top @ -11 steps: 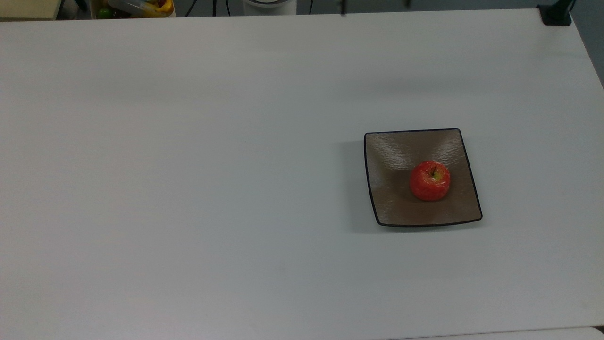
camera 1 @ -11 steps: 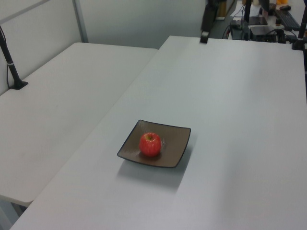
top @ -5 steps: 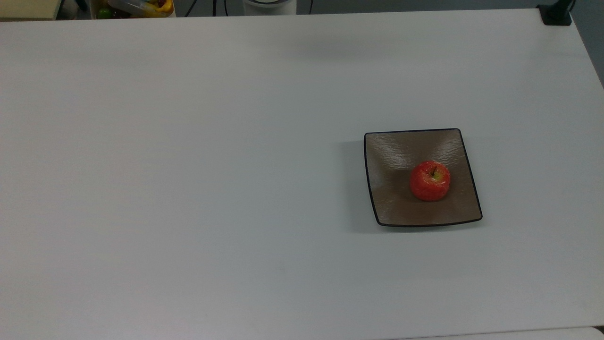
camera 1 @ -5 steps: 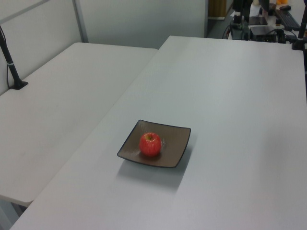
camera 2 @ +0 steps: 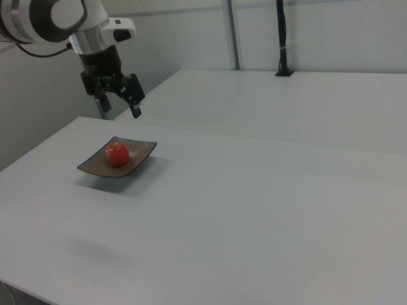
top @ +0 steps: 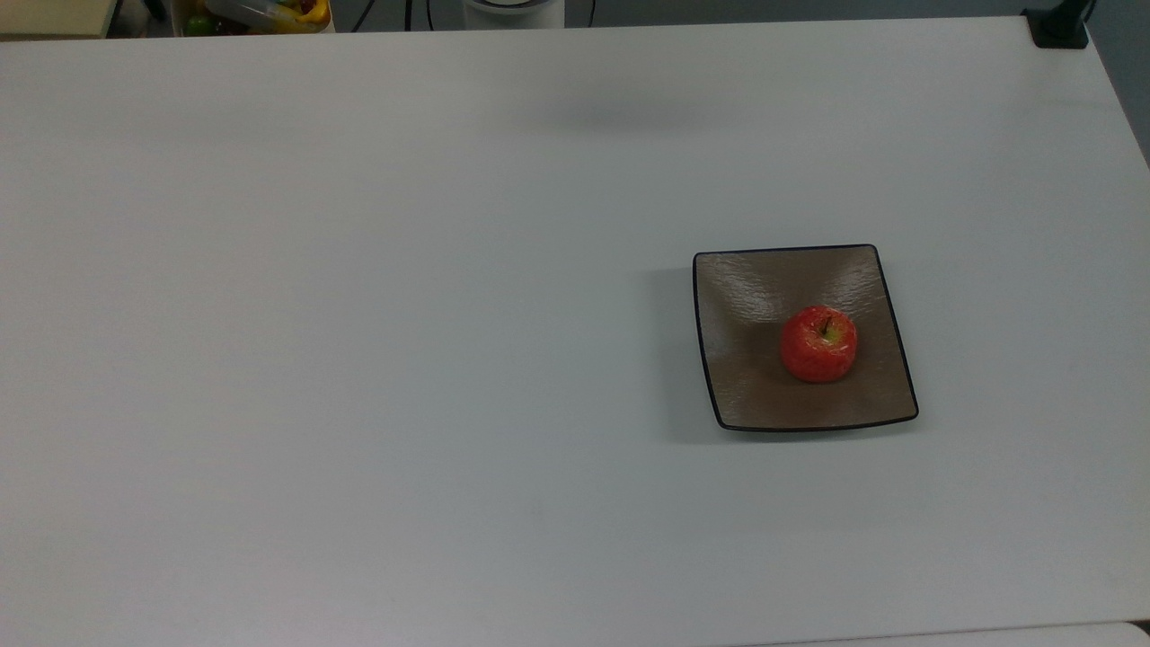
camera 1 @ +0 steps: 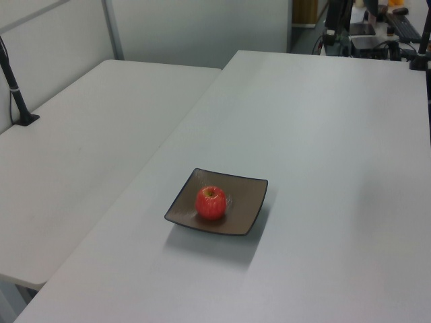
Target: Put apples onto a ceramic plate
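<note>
Broad white matte table [top: 359, 314] across nearly the whole top view, plain pale wall behind in the right view. Right of centre in the top view, lower centre in the left view: square brown-taupe glossy ceramic plate [top: 746, 296] with thin dark rim, flat on the table. On the plate, touching its rippled surface, slightly toward the top view's right: 1 small round red apple [top: 818, 344] with yellow-green patch around the stem, stem up. Upper left of the right view: black two-finger gripper [camera 2: 119, 103] on the white arm, raised well above the table, up and behind the plate, fingers [camera 2: 135, 109] spread apart, nothing between them. Top-left corner of the top view: container of coloured fruit [top: 256, 13].
</note>
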You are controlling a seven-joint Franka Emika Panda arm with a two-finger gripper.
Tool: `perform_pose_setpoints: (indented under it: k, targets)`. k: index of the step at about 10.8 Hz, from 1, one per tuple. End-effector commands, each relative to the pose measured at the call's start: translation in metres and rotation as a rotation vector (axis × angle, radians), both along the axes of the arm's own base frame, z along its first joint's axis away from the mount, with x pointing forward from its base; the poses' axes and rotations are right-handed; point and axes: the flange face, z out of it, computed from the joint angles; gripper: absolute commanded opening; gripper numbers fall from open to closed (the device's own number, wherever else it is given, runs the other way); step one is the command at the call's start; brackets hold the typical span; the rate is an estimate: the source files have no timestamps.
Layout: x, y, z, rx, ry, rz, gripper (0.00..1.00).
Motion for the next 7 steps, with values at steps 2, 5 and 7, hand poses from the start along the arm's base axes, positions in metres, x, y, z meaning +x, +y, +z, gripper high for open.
perform_pose_setpoints:
  k: [2, 5, 7]
  targets:
    - [0.0126, 0.0026, -0.0180, 0.019, -0.020, 0.052, 1.00]
    - [0.0143, 0.0036, -0.0180, 0.019, -0.023, 0.060, 1.00]
    - [0.0141, 0.0036, -0.0182, 0.018, -0.022, 0.061, 1.00]
